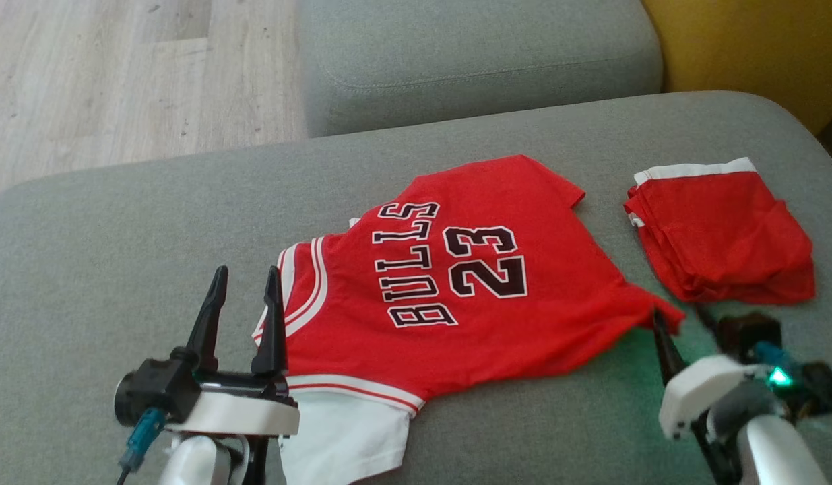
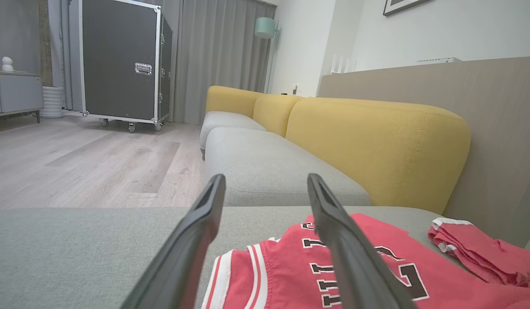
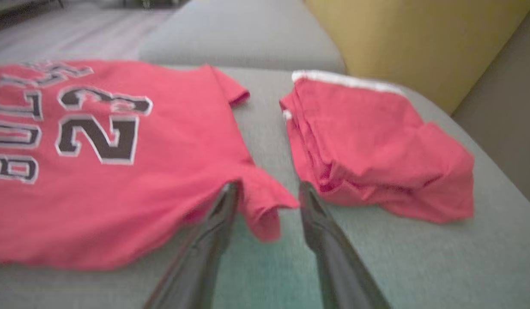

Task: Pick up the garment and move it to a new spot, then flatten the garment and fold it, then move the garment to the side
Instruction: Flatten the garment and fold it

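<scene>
Red soft-cloth basketball jersey (image 1: 456, 296) lay spread on the grey fabric sofa cushion (image 1: 119, 256), seemingly light and limp, best pinched at its near right corner, which your right gripper (image 3: 268, 189) straddled unclenched, while your left gripper (image 1: 247, 271) stood wide open at its left edge.

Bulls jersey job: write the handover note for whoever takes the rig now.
Left gripper: open, at the jersey's striped-trim end, holding nothing.
Right gripper: jaws apart around the jersey's hem corner, not clamped on it.
Jersey: spread number-up on the grey cushion; folded red shorts lie apart on its right.
Done: jersey lies largely flat.
Left: fold it, move it aside.
</scene>
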{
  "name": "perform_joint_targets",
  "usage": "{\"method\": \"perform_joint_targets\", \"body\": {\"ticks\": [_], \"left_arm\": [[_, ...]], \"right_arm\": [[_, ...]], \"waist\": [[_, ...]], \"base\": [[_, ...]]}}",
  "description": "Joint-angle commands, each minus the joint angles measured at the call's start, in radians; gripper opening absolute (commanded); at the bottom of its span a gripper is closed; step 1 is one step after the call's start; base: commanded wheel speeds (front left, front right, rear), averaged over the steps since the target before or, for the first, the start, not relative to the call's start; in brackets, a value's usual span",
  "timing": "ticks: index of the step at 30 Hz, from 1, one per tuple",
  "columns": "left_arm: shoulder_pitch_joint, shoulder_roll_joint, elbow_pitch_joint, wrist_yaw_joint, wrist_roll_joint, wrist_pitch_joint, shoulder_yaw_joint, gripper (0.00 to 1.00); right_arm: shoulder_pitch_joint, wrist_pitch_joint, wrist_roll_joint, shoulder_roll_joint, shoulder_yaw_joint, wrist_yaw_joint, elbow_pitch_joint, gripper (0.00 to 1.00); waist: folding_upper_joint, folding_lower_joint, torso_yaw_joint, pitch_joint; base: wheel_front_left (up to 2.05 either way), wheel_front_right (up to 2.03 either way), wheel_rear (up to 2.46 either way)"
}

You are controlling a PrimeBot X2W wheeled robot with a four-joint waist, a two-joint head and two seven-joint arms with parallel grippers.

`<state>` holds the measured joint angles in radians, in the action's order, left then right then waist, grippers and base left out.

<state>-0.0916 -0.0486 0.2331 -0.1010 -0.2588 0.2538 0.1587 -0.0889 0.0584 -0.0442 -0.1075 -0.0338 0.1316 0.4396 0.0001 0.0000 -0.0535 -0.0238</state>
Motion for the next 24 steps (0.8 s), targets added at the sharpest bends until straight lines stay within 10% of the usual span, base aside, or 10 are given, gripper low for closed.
{"method": "perform_joint_targets", "body": {"ticks": [1, 17, 24], "left_arm": [[-0.045, -0.002, -0.035, 0.004, -0.004, 0.008, -0.033, 1.00], [-0.204, -0.088, 0.062, -0.027, 0.024, -0.040, 0.040, 1.00], [-0.550, -0.324, 0.119, -0.029, -0.225, -0.366, 0.436, 1.00]], "right_arm": [[-0.036, -0.012, 0.018, 0.002, 0.024, -0.001, -0.101, 1.00], [-0.069, -0.257, 0.203, 0.057, -0.014, -0.001, -0.252, 1.00], [-0.149, -0.286, 0.243, 0.057, 0.012, -0.001, -0.223, 1.00]], "waist": [[-0.0001, 0.0000, -0.001, 0.002], [-0.0001, 0.0000, 0.002, 0.091], [-0.0001, 0.0000, -0.051, 0.180]], "base": [[0.00, 0.00, 0.00], [0.00, 0.00, 0.00], [0.00, 0.00, 0.00]]}}
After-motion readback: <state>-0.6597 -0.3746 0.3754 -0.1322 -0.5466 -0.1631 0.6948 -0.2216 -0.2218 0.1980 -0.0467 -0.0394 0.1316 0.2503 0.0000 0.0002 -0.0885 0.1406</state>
